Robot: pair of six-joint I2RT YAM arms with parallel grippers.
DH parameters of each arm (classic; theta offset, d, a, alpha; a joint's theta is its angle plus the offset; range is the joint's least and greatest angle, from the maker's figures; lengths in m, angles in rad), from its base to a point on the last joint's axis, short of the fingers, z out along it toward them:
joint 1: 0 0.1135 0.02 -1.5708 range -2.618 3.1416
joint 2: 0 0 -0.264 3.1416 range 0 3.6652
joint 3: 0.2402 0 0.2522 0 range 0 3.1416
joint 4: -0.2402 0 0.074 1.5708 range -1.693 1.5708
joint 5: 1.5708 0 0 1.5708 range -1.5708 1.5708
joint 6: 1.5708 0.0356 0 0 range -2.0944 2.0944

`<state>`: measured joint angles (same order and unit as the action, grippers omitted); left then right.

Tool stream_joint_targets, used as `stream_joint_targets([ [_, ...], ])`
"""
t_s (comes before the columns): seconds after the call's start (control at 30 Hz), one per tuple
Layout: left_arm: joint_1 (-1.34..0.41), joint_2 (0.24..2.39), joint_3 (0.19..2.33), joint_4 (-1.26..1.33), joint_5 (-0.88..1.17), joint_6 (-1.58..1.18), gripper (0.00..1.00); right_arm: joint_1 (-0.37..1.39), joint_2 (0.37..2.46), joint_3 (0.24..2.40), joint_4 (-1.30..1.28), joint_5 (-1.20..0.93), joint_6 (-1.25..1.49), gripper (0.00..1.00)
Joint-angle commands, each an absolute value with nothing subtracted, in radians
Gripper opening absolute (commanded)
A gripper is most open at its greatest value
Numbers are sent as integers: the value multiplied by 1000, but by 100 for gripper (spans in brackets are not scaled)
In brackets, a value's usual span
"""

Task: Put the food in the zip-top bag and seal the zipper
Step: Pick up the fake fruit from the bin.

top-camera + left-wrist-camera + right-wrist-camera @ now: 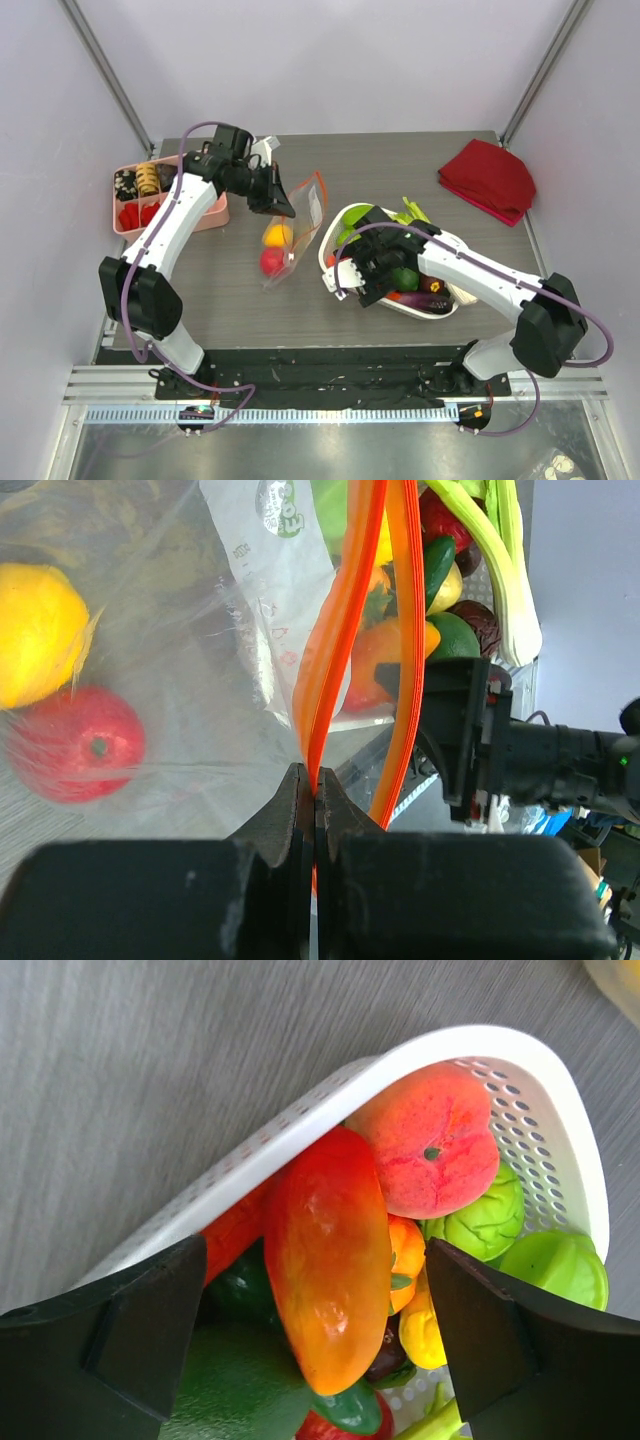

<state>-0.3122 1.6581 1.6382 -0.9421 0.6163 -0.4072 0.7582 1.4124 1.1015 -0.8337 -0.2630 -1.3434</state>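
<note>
The step in hand is loading: two pieces are in, more wait, and the sealing comes later. Next I judge I must drop my right tool (315, 1250) over one fruit, clench, and carry it across to the mouth of the zip-top bag (300, 215) without knocking the opening I hold.

Nearest me, just beside the bag on its mouth side, sits the white mesh basket (300, 1125). My right tool hangs in it, released, with its jaws spread wide to either side of a long red-orange fruit (320, 1210). I cannot make out any contact with it. A peach (430, 1145) and a knobbly green fruit (485, 1225) lie just past it in the same basket.

The bag itself lies on the table (200, 300), and inside it a red fruit (75, 742) and a lemon (35, 630) rest close together, well back from the mouth.

At the bag's far corner my left tool (314, 780) is clenched on the zipper (330, 660) — the orange strip runs straight out from between the closed jaws. Only one lip is pinched; the other bows away, so the mouth gapes toward the basket.

Beyond the bag, on the side away from the basket, stands a pink compartment tray (215, 215) — no part of this job.
</note>
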Motion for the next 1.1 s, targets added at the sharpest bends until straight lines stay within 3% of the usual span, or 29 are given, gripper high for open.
stream_joint_targets([
  [0.0, -308, 1621, 1632, -914, 655, -391, 0, 759, 1431, 1104, -801, -196, -1423, 91],
  [0.23, -308, 1628, 1637, -919, 664, -390, 0, 759, 1480, 1101, -804, -179, -1430, 81],
  [0.57, -307, 1629, 1647, -934, 658, -377, 0, 759, 1444, 1114, -807, -178, -1448, 45],
  [0.8, -307, 1624, 1649, -937, 655, -371, 0, 741, 1390, 1198, -813, -182, -1427, 36],
  [1.07, -293, 1620, 1647, -951, 655, -359, 0, 623, 1319, 1325, -778, -343, -1196, 33],
])
